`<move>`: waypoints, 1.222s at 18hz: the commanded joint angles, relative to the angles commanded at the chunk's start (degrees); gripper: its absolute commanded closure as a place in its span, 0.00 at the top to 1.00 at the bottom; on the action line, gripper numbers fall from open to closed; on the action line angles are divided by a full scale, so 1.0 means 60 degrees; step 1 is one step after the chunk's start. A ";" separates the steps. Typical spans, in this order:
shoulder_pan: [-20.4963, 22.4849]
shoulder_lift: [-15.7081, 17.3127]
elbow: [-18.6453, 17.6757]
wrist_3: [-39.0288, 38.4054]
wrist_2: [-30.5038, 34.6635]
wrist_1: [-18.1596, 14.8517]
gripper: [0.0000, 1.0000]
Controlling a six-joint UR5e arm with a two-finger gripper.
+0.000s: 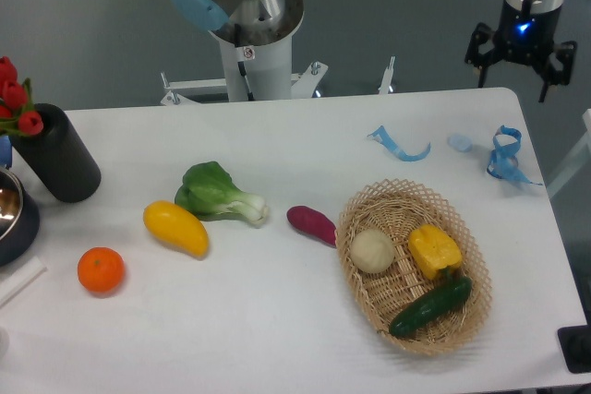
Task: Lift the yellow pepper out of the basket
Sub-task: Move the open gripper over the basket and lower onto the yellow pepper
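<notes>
The pepper (435, 251) sits in the right half of the basket (369, 198), right of the onion (372, 251) and behind the cucumber (430, 307). The gripper (513, 64) hangs far behind it past the table (277, 339) edge, fingers spread and empty, so the reach runs forward, down and slightly left.

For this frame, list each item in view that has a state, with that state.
end effector: open, empty, above the table's far right edge
yellow pepper: in the basket, ungrasped
basket: upright, holding three items
cucumber: lying in the basket
onion: in the basket
black vase: upright
</notes>
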 joint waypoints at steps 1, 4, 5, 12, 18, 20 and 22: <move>-0.0059 -0.0059 0.0000 -0.0221 0.0015 0.0015 1.00; -0.0308 -0.0249 -0.0116 -0.0806 0.0059 0.0015 1.00; -0.0396 -0.0322 -0.0146 -0.1215 0.0044 0.0016 1.00; -0.1099 -0.0952 -0.0029 -0.3984 0.0000 0.0409 1.00; -0.1904 -0.2108 0.0569 -0.6080 0.0000 0.1129 1.00; -0.2124 -0.2504 0.0921 -0.6476 0.0000 0.1129 1.00; -0.2242 -0.2826 0.1185 -0.6712 0.0000 0.1129 1.00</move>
